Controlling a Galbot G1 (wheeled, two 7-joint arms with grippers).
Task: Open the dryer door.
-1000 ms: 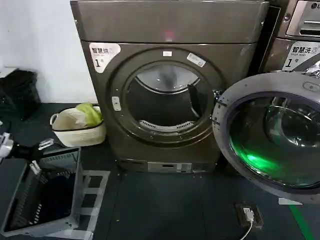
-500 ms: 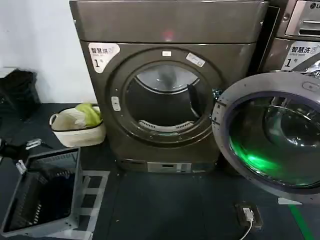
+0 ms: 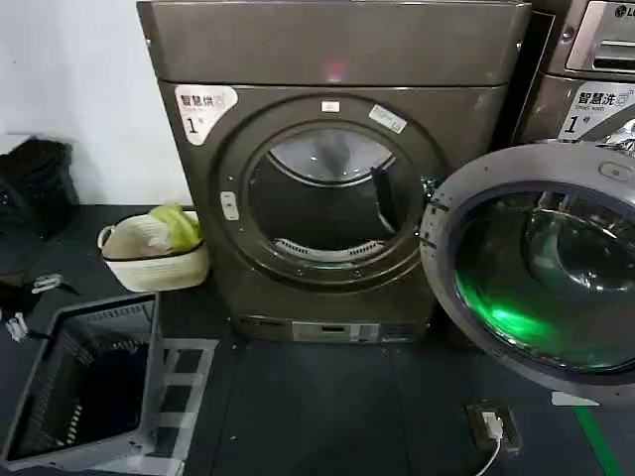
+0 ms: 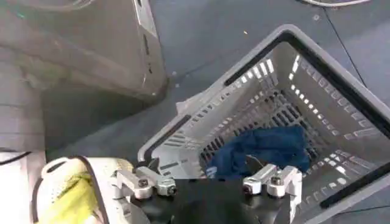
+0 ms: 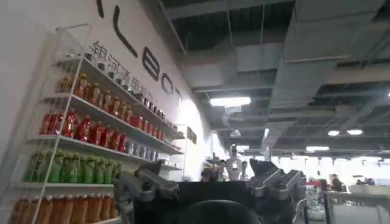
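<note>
— Where's the dryer door [image 3: 541,263]?

— I see it swung wide open, well away from my left end effector [image 4: 210,184]. That one's spread above the grey basket [image 4: 341,109].

— The right end effector [image 5: 210,182]?

— Spread too, pointing at shelves of bottles [image 5: 91,131].

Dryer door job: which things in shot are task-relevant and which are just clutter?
Job:
- big bronze-grey front-loading dryer, sticker "1"
- its round chrome-ringed door with dark glass, already swung open to the right
- left gripper, jaws open, above the basket

Clutter:
- grey slotted plastic laundry basket holding blue cloth
- white tub with yellow-green cloth
- second machine
- floor socket
</note>
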